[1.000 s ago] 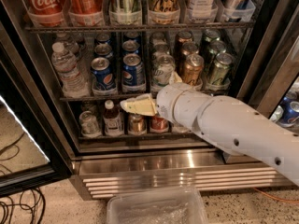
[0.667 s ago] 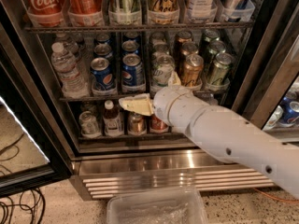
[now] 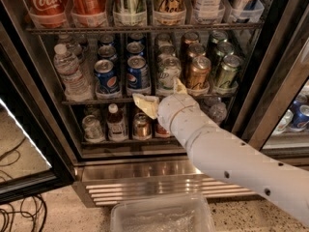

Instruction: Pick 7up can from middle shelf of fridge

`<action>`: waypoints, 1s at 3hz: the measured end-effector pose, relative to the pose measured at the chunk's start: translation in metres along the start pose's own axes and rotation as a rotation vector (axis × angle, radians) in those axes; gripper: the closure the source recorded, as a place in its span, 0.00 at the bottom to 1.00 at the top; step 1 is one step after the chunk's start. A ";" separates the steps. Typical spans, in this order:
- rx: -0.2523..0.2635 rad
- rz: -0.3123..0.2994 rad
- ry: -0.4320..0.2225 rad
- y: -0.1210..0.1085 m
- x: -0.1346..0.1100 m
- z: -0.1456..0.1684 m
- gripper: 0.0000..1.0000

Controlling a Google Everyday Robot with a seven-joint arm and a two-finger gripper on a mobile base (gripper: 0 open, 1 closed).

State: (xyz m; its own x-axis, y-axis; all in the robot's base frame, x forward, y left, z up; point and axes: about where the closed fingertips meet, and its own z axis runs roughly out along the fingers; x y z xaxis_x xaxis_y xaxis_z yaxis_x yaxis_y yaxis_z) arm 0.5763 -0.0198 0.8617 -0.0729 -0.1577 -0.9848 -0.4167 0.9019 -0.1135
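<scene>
The 7up can [image 3: 168, 73], whitish-silver with a green logo, stands at the front of the middle shelf [image 3: 96, 100] of the fridge [image 3: 145, 178]. It has blue Pepsi cans on its left and a gold-brown can on its right. My gripper [image 3: 162, 95] is at the shelf's front rail, just below and in front of the 7up can. Its cream fingers are spread open, one low on the left [image 3: 145, 105] and one by the can's lower right [image 3: 179, 86]. Nothing is held. My white arm comes in from the lower right.
Pepsi cans [image 3: 108, 76], a gold-brown can [image 3: 198, 71], green cans [image 3: 226, 71] and a water bottle [image 3: 70, 71] share the shelf. Coca-Cola cans [image 3: 41, 1] stand above, short cans and a small bottle [image 3: 116, 122] below. A clear plastic bin [image 3: 161, 216] lies on the floor. The open door [image 3: 19, 144] is at left.
The forearm has dropped a little and the wrist has turned slightly. The gripper stays at the shelf's front rail below the 7up can.
</scene>
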 end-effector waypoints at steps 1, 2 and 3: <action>0.028 0.008 -0.022 0.001 0.002 0.000 0.23; 0.053 0.023 -0.042 0.002 0.006 0.000 0.28; 0.078 0.035 -0.057 0.002 0.010 0.000 0.33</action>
State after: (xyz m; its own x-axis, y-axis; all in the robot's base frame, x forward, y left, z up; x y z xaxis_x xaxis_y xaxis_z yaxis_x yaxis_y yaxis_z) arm 0.5746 -0.0194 0.8514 -0.0335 -0.1038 -0.9940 -0.3426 0.9355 -0.0862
